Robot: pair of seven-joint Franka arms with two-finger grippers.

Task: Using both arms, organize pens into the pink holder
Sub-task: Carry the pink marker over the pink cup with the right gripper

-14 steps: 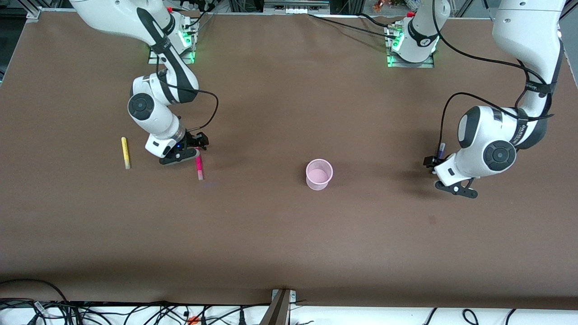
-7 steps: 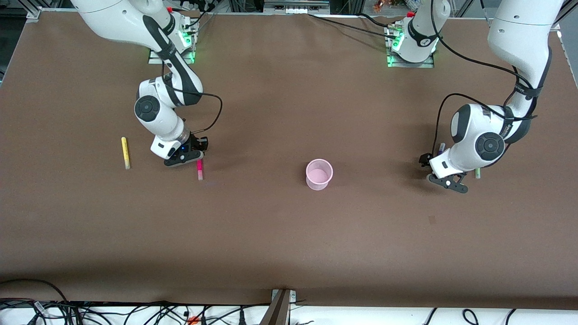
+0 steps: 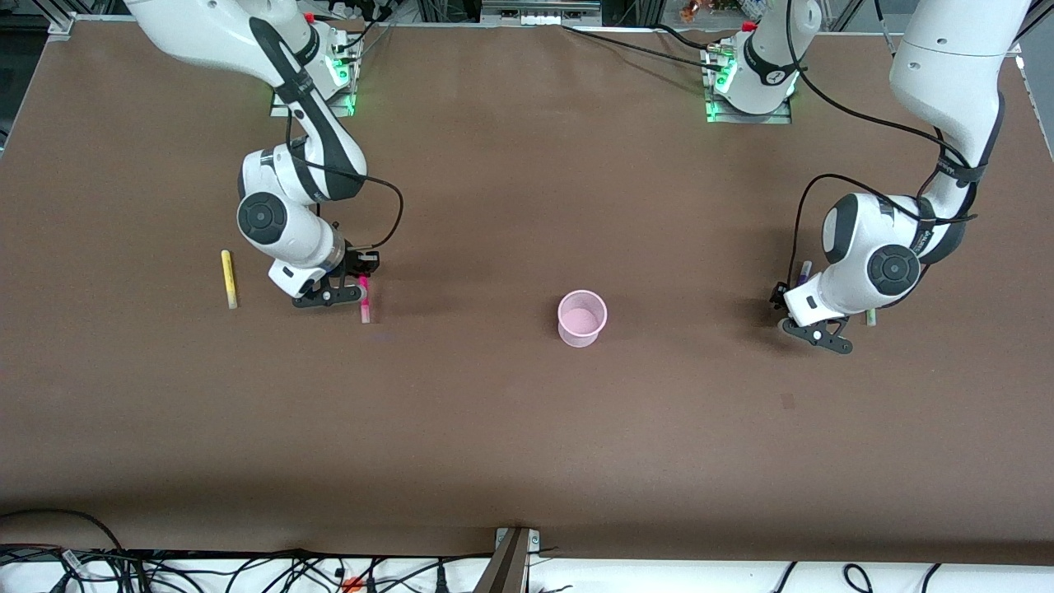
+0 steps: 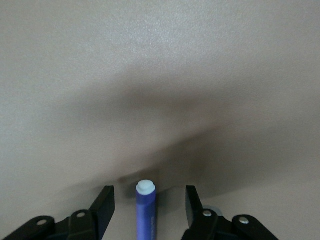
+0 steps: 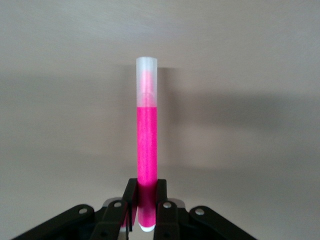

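We've clamped the right gripper (image 5: 145,200) onto the magenta pen (image 5: 146,145); left gripper (image 4: 148,205) now straddles the purple pen (image 4: 146,210).

Robotics lab: bolted arms (image 3: 288,165), cables (image 3: 247,568).

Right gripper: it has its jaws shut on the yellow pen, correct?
Not quite. The right gripper has its jaws shut on the magenta pen, as the right wrist view shows; the yellow pen lies untouched on the table.
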